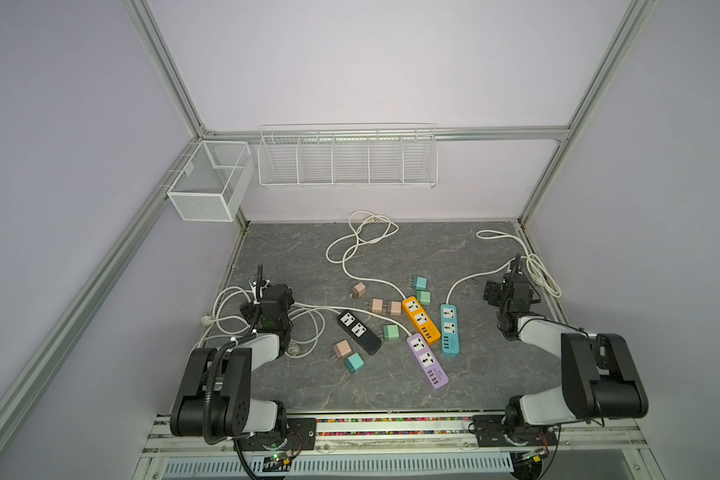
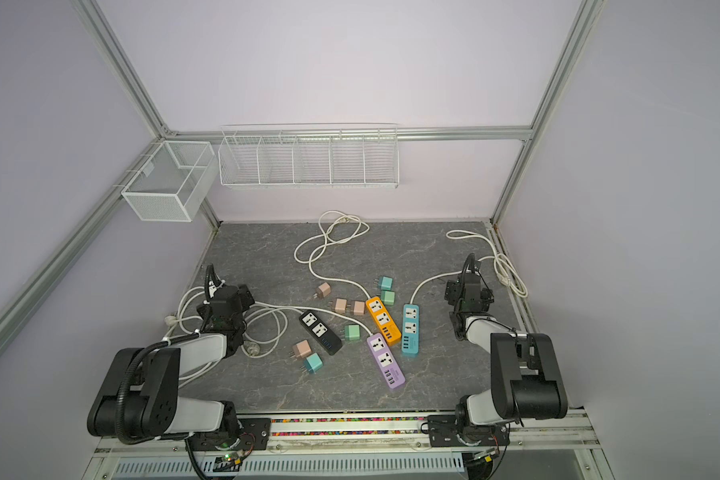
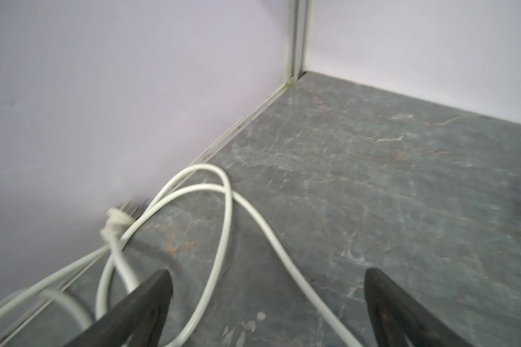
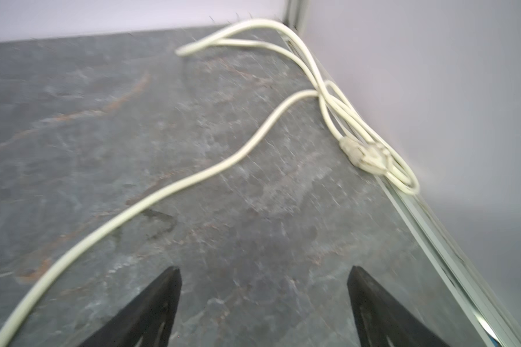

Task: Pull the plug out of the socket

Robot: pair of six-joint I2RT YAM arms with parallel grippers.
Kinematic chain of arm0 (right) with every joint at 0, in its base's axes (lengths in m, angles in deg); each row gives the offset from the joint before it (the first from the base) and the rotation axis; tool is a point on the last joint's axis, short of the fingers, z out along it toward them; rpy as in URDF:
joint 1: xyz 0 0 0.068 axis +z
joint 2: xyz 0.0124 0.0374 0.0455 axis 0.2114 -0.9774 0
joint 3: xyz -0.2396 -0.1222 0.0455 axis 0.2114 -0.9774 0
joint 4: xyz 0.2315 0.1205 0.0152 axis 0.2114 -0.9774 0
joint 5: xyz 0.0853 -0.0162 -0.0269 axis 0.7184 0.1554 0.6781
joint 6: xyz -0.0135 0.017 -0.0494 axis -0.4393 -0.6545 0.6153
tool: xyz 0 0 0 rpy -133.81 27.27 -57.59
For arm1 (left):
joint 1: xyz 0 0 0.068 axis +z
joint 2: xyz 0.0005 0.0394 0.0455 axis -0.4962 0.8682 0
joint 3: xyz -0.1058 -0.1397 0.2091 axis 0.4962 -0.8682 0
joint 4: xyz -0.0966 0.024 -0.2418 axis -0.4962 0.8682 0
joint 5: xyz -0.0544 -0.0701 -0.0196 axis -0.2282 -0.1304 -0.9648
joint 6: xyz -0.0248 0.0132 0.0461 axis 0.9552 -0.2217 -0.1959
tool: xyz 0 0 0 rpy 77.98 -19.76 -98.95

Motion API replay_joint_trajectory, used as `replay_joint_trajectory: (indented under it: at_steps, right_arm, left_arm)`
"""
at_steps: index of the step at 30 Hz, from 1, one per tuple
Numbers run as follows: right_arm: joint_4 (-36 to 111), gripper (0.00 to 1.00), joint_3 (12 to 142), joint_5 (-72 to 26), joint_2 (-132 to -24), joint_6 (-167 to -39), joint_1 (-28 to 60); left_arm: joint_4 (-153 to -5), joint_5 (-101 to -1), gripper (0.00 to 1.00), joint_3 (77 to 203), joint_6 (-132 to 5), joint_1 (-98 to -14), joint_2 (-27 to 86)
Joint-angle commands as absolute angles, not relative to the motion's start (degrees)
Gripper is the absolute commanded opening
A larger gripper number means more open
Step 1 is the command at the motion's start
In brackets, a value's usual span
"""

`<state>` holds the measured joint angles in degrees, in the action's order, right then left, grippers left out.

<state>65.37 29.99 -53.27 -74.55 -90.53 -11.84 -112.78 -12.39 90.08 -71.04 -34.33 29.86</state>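
Left fingers [image 3: 146, 303] spread wide, holding nothing, above white cord loops [image 3: 226, 210] by the bench [image 1: 292, 253] left edge. Right fingers [image 4: 370, 300] also wide apart, empty, over bare bench near the right edge, with a second cord [image 4: 193, 177] running past them.

Four strips lie mid-bench in both top views: black strip [image 1: 358, 332], purple strip [image 1: 427, 360], orange strip [image 1: 421, 320], blue strip [image 1: 449, 329]. Orange and blue lie side by side, and the purple's far end sits near the orange's near end.

Plugs all lie loose on the bench. Teal plug [image 1: 420, 283] and green plug [image 1: 423, 297] sit just beyond the orange strip's far end. Pink pair [image 1: 377, 306] sits just beside that end, toward the left edge. Lone pink plug [image 1: 358, 289] is farther back. Second green plug [image 1: 390, 332] lies between the black and purple strips. Near pink plug [image 1: 342, 349] and near teal plug [image 1: 354, 363] sit together beside the black strip's near end.
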Motion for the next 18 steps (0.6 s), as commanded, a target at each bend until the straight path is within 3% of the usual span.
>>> replay_joint_trajectory:
  at_steps: [1,3,6,10,18]
  right_arm:
    - [80.82,0.89,24.71,-44.19,-75.56,-84.44,-11.16]
    - [87.93,0.89,22.21,-41.78,-78.03,-83.06,-11.15]
    - [85.11,0.89,22.92,-40.91,-77.53,-83.7,-11.71]
    - [86.23,0.89,22.46,-40.89,-77.56,-83.54,-11.65]
    - [86.53,0.89,22.53,-40.88,-77.71,-83.51,-11.63]
  left_arm:
    - [-133.26,-23.67,0.99,85.42,-77.99,-34.05,34.31]
    - [-140.11,-23.88,0.99,84.61,-79.15,-34.05,37.76]
    - [-119.55,-20.4,0.99,92.3,-75.68,-33.95,34.41]
    - [-129.55,-20.88,0.99,89.5,-77.35,-33.81,37.03]
    - [-126.92,-21.14,0.99,89.99,-76.96,-33.88,36.22]
